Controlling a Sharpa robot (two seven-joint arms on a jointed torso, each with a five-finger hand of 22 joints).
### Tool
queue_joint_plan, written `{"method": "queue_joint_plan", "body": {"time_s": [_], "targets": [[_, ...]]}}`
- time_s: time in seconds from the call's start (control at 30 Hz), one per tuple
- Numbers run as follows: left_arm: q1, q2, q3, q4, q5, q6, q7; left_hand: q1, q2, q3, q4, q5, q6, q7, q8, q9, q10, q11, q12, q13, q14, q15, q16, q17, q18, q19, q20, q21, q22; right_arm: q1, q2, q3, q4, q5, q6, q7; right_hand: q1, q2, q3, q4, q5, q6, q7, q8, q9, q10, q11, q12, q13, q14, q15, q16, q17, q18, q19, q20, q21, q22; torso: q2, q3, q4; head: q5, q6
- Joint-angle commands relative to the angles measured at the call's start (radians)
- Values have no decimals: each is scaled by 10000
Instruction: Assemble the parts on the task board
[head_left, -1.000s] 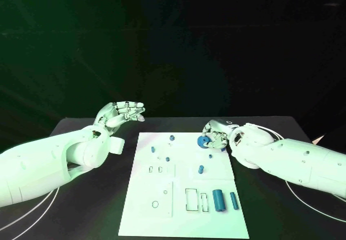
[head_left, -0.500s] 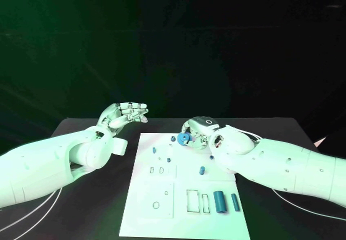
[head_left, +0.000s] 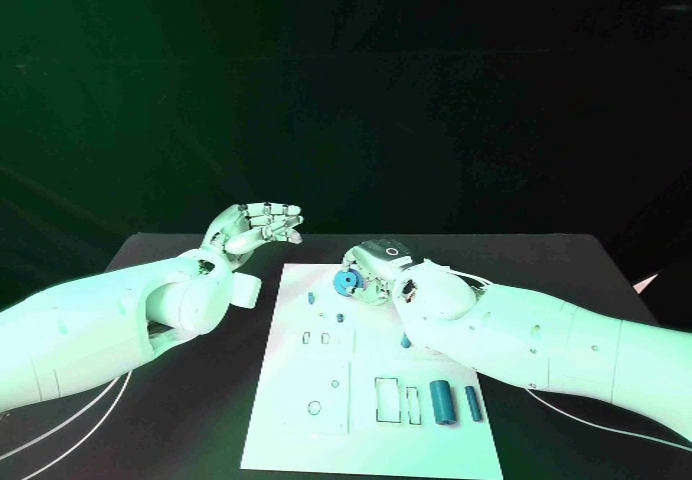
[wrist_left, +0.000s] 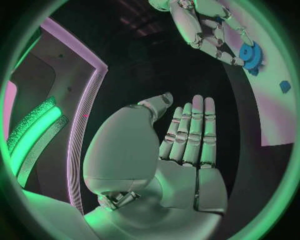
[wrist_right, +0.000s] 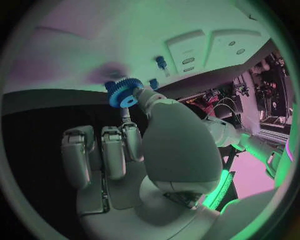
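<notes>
- Head view: a white task board (head_left: 296, 400) lies in the middle of a black table (head_left: 173, 420), running from the far edge toward the near edge.
- The right hand (head_left: 378, 270) hangs over the board's far end and pinches a blue gear (head_left: 346, 282) between its fingers, the toothed disc facing the board's left side.
- The left hand (head_left: 257, 228) is raised beyond the board's far left corner, over the table's far edge, fingers stretched out together with nothing in them.
- Near the board's near right corner two blue cylinders (head_left: 438, 402) lie side by side, beside a rectangular slot. Small blue pegs (head_left: 309, 298) stand near the far end, close to the gear.
- Left wrist view: the left hand (wrist_left: 169, 150) shows its palm, fingers side by side, holding nothing. Beyond it the right hand (wrist_left: 206, 25) grips the blue gear (wrist_left: 251, 54) over the white board (wrist_left: 275, 115), with a small blue peg (wrist_left: 285, 86) standing just beside it.
- Right wrist view: the right hand (wrist_right: 144, 145) pinches the gear (wrist_right: 122, 95) at its fingertips, just above the board's (wrist_right: 81, 55) surface. A blue peg (wrist_right: 161, 62) stands on the board near the gear; whether gear and board touch I cannot tell.
</notes>
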Motion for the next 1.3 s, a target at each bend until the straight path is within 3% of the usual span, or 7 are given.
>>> {"method": "queue_joint_plan", "body": {"time_s": [0.03, 0.83, 0.97, 1.3], "targets": [[29, 40, 12, 11, -9, 180, 16, -23, 51, 47, 11, -58, -76, 330, -11, 9, -76, 14, -34, 5, -67, -3, -58, -8, 91, -70, 24, -36, -9, -61, 123, 1, -103, -170, -88, 130, -108, -13, 83, -21, -1, 175, -132, 79, 91, 19, -33, -12, 794, 1061, -54, 39, 2634, -67, 1045, -29, 44, 2630, 12, 16, 8, 28, -21], [71, 155, 12, -34, -29, 296, -18, -12, 53, 52, 0, -58, -74, 328, -7, 12, -73, 13, -31, 7, -64, -4, -63, -14, 95, -70, 27, -31, -8, -297, 689, -26, -1116, 117, 154, 294, -361, -161, 192, -75, -73, -2, -56, -51, 50, -99, 34, -121, 683, 1061, -1, 39, 2634, -67, 1045, 11, 44, 2630, 0, 3, 18, 72, -137], [72, 158, 12, -40, -31, 297, -25, -12, 53, 52, 0, -58, -74, 328, -7, 12, -73, 13, -31, 7, -64, -4, -63, -14, 95, -70, 27, -31, -8, -310, 712, -34, -1171, 159, 193, 311, -596, -275, 228, -99, -383, -208, 32, -209, -4, -233, 116, -238, 562, 1061, 72, 39, 2634, -67, 1045, 76, 44, 2630, 0, 6, 9, 86, -146], [72, 156, 11, -64, -33, 296, -41, -12, 53, 52, 0, -58, -74, 328, -7, 12, -73, 13, -31, 7, -64, -4, -63, -14, 95, -70, 27, -31, -8, -318, 656, -46, -1111, 250, 248, 353, -829, -373, 181, -64, -513, -295, 71, -293, -29, -296, 158, -294, 514, 1061, 111, 39, 2634, -67, 1045, 118, 44, 2630, -1, 15, -2, 119, -154]]}}
